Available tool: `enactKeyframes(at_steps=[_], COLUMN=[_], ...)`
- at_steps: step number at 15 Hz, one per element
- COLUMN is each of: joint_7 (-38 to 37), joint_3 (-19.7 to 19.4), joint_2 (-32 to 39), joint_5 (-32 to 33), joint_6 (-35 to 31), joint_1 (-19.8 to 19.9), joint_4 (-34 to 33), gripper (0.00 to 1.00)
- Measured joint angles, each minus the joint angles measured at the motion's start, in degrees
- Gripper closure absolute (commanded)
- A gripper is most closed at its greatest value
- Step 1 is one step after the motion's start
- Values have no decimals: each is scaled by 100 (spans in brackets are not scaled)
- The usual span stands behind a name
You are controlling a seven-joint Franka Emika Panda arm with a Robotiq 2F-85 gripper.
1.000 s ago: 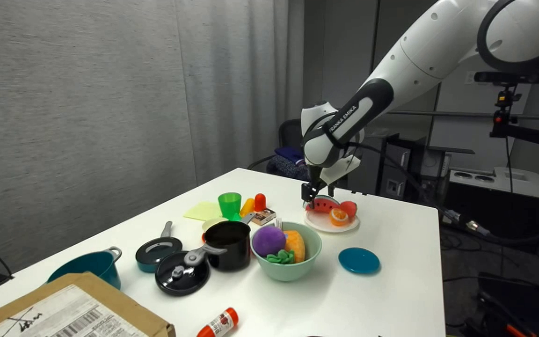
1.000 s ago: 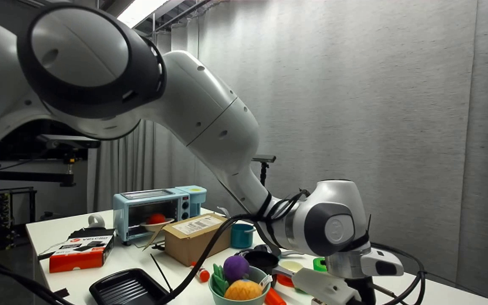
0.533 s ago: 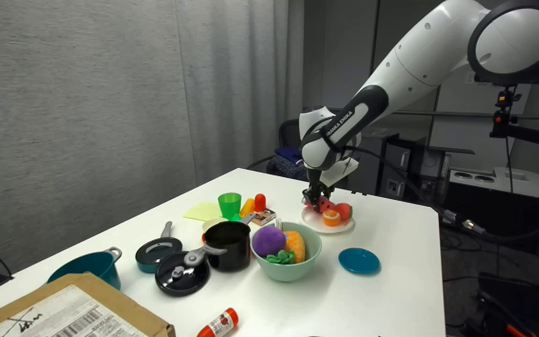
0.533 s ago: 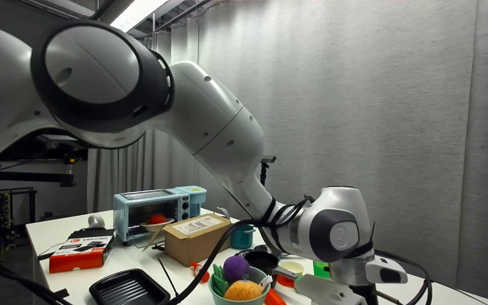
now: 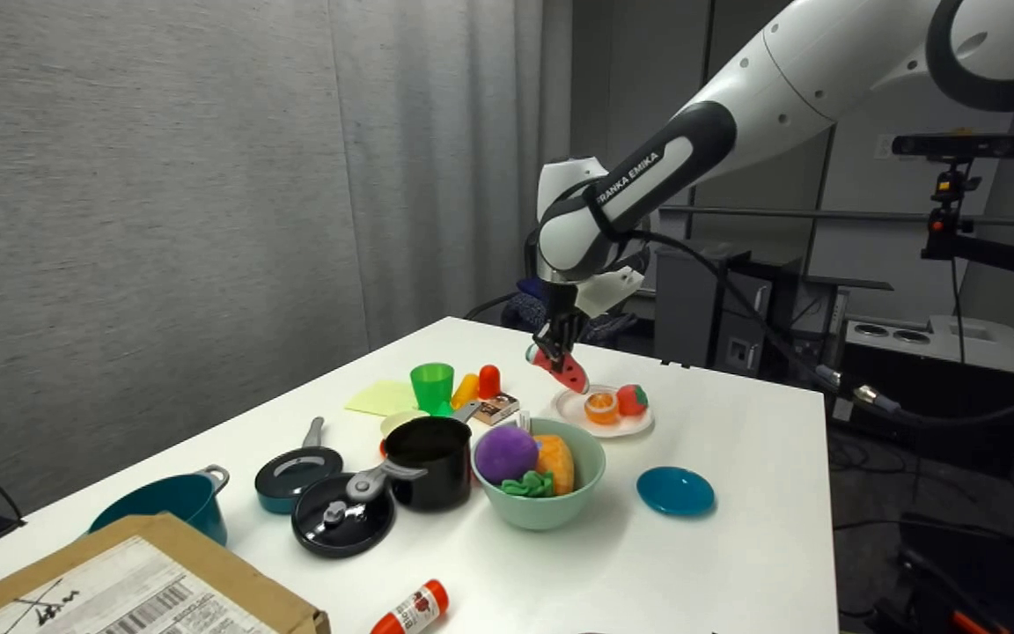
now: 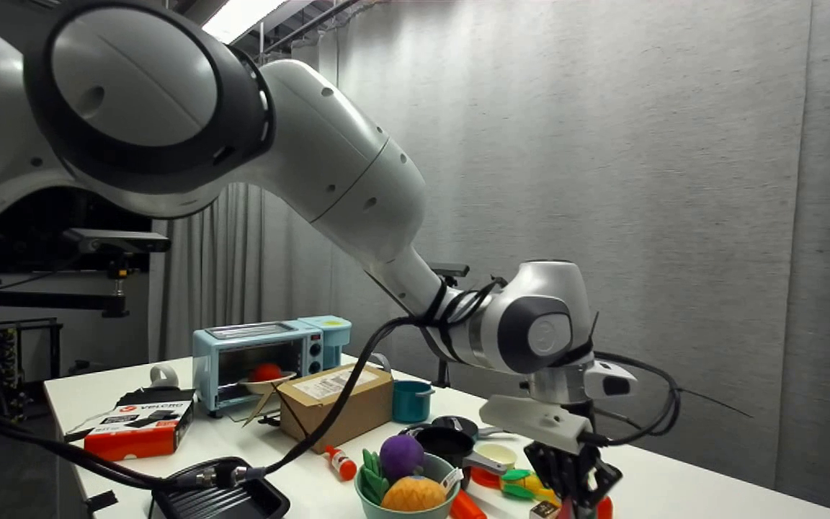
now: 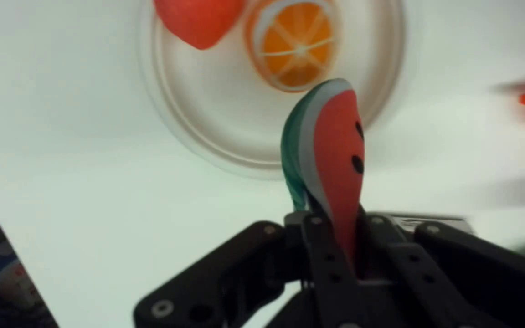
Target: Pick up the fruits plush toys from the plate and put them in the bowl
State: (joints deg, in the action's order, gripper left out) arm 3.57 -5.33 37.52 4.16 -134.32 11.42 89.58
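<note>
Red plush with a pale and green rind: a watermelon slice [image 7: 335,141], dark seed spots on its face, clamped near its middle in the gripper [image 7: 342,223], jaws pressed in on both sides. In an exterior view the slice is up above the white table [image 5: 753,423], tilted, one end lower and to the right, off toward the far left of the plate [image 5: 570,414]. On the plate, two toys: orange-slice toy [image 5: 601,409] left, red toy with a green top [image 5: 632,400] just beside it, right and slightly farther. Wrist view: one end of the slice overlaps the plate's rim to the eye; both toys lie beyond it. Nearer on the table, mint-green bowl [image 5: 538,512], holding a purple toy [image 5: 507,453] at left, an orange-yellow toy [image 5: 555,462] at right, and green leaves [image 5: 528,483] at the near side; cannot tell which toy bears the leaves. Blue disc [image 5: 676,490] right of the bowl, apart from it. Black pot [image 5: 428,484] just left; whether it touches the bowl, cannot tell. Green cup [image 5: 432,384] farther back, left. In an exterior view a light-blue toaster oven [image 6: 264,339] stands at the far left, a cardboard box [image 6: 368,418] near it, to the right.
</note>
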Motion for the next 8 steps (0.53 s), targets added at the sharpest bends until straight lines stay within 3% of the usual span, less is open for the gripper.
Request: enactKeyframes(at_steps=[4, 8], joint_7=[464, 473], joint_3=[766, 1089], joint_2=[-459, -784], joint_5=[-597, -916], joint_6=[585, 1554], joint_1=[-107, -435], joint_4=[264, 447], gripper=[97, 97])
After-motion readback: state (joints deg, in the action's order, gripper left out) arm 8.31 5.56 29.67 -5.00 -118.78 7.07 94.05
